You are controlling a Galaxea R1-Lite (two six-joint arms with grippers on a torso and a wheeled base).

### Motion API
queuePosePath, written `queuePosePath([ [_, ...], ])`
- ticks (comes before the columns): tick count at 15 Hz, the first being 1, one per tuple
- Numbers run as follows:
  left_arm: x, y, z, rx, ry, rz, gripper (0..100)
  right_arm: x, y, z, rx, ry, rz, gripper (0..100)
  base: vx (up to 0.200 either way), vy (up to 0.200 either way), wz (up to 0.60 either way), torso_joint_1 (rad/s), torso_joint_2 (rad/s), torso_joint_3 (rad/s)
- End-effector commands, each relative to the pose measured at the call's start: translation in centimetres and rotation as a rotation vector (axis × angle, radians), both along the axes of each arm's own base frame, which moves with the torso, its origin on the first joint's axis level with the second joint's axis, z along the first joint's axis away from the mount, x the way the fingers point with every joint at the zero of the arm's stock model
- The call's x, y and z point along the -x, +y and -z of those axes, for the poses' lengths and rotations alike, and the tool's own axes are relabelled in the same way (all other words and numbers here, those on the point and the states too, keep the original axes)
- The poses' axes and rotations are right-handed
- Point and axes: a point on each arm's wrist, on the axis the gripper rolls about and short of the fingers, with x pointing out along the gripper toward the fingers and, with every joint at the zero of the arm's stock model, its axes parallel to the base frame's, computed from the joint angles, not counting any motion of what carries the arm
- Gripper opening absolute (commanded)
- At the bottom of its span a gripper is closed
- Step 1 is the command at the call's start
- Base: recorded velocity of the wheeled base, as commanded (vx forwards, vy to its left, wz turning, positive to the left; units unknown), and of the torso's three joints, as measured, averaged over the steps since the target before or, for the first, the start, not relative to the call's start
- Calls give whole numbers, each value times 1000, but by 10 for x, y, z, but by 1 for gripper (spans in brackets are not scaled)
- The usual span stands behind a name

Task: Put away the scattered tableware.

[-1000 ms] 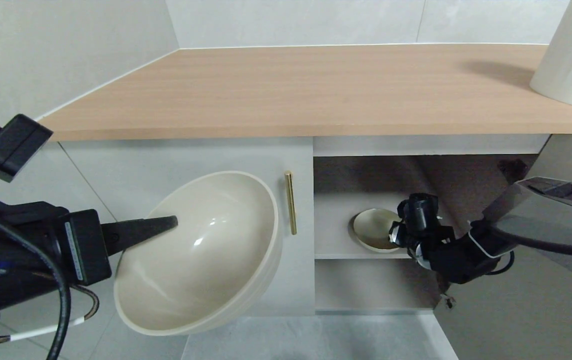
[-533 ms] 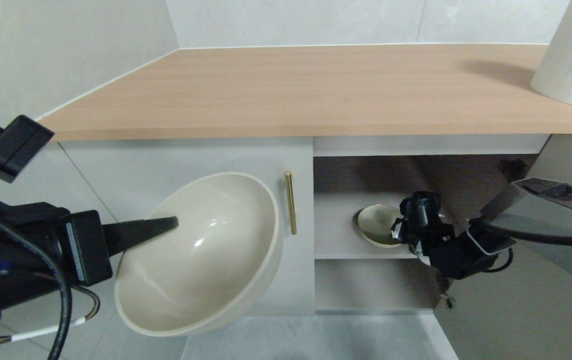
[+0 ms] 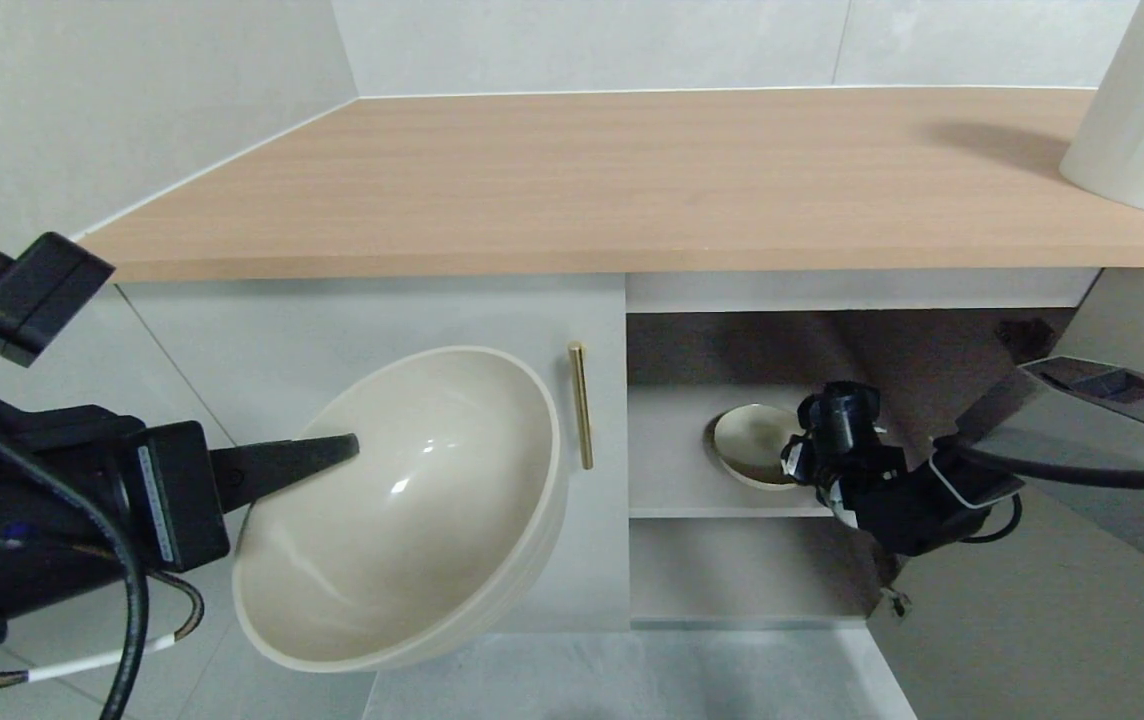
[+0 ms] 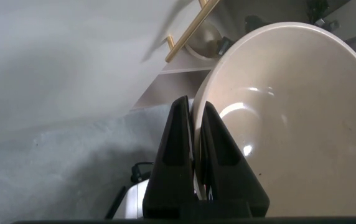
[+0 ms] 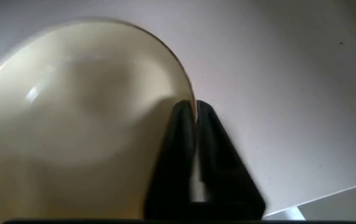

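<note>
My left end effector, at the left of the head view, tapers into matte black wedge-shaped fingers from a boxy black housing bearing a pale label strip. A thick black cable loops beneath, beside a thin wire sleeved in white and brown, and a black camera block sits at upper left. My right end effector is equally black, backed by a white-banded wrist and a glossy silver-grey arm shell.
</note>
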Motion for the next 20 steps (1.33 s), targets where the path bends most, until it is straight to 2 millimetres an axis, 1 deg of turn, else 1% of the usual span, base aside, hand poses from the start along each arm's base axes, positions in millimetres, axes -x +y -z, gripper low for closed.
queuePosePath([
  [1, -1, 0, 0, 0, 2, 0, 0, 0, 0, -1, -2, -5, -1, 100, 0, 0, 0, 0, 0, 0],
  [4, -3, -2, 2, -6, 12, 0, 0, 4, -1, -19, -14, -38, 1, 100, 0, 0, 0, 0, 0, 0],
  [5, -3, -2, 3, -7, 14, 0, 0, 9, -2, -28, -17, -50, -2, 100, 0, 0, 0, 0, 0, 0],
  [6, -6, -3, 5, -26, 18, 5, 0, 28, -3, -51, -26, -64, -29, 100, 0, 0, 0, 0, 0, 0],
  [7, -9, -5, 9, -51, 23, 12, 0, 45, 2, -70, -41, -81, -77, 100, 0, 0, 0, 0, 0, 0],
  [8, -12, -8, 14, -90, 28, 31, 0, 67, 5, -92, -54, -89, -154, 100, 0, 0, 0, 0, 0, 0],
  [9, -13, -11, 16, -109, 27, 50, 0, 81, 6, -104, -61, -90, -202, 100, 0, 0, 0, 0, 0, 0],
  [10, -16, -20, 24, -153, 39, 96, 0, 119, 10, -133, -90, -71, -342, 100, 0, 0, 0, 0, 0, 0],
  [12, -22, -31, 36, -223, 61, 148, 0, 165, 10, -165, -66, -16, -477, 100, 0, 0, 0, 0, 0, 0],
  [13, -25, -34, 44, -256, 73, 162, 0, 185, 9, -178, -55, 8, -520, 100, 0, 0, 0, 0, 0, 0],
  [14, -29, -37, 50, -284, 86, 172, 0, 205, 10, -187, -55, 34, -581, 100, 0, 0, 0, 0, 0, 0],
  [15, -31, -40, 52, -293, 92, 183, 0, 220, 10, -198, -65, 44, -639, 100, 0, 0, 0, 0, 0, 0],
  [16, -31, -43, 53, -293, 93, 193, 0, 227, 11, -202, -68, 53, -669, 100, 0, 0, 0, 0, 0, 0],
  [17, -31, -52, 58, -297, 94, 225, 0, 243, 10, -209, -76, 53, -723, 100, 0, 0, 0, 0, 0, 0],
  [19, -33, -60, 67, -322, 115, 237, 0, 254, 12, -215, -86, 33, -765, 100, 0, 0, 0, 0, 0, 0],
  [20, -34, -64, 72, -332, 119, 242, 0, 257, 16, -213, -86, 41, -788, 100, 0, 0, 0, 0, 0, 0],
])
